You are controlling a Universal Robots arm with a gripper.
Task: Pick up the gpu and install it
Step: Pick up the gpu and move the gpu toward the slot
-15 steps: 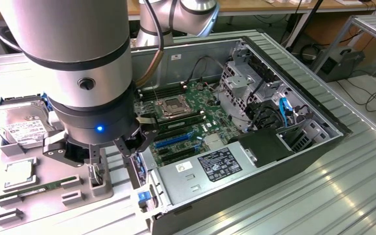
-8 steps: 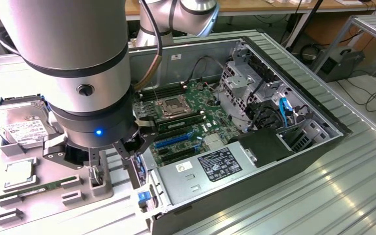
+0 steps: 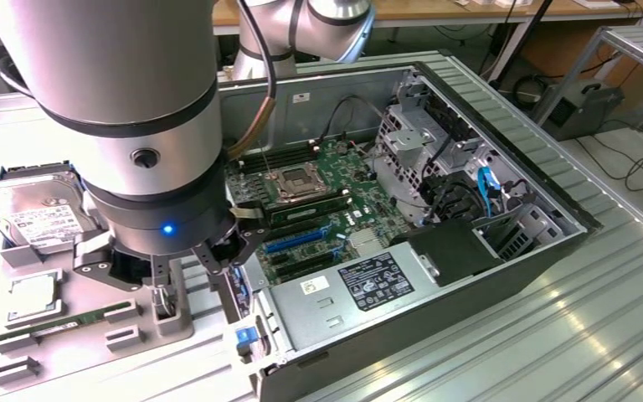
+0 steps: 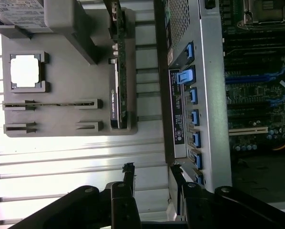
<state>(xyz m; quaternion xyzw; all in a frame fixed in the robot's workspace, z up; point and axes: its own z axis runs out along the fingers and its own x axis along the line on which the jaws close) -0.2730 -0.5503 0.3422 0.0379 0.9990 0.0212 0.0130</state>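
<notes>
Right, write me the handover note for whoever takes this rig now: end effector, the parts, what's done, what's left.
End effector: open and empty, hanging over the bench beside the grey tray and the rear of the computer case. It is not around anything.
gpu: standing on edge in its holder on the grey tray, apart from the fingertips and untouched.
Case: side open, the motherboard's blue slots bare, with no card in them.
Done: the arm is down near the tray, nothing more.
Left: the gpu is not yet picked up and not yet installed.
</notes>
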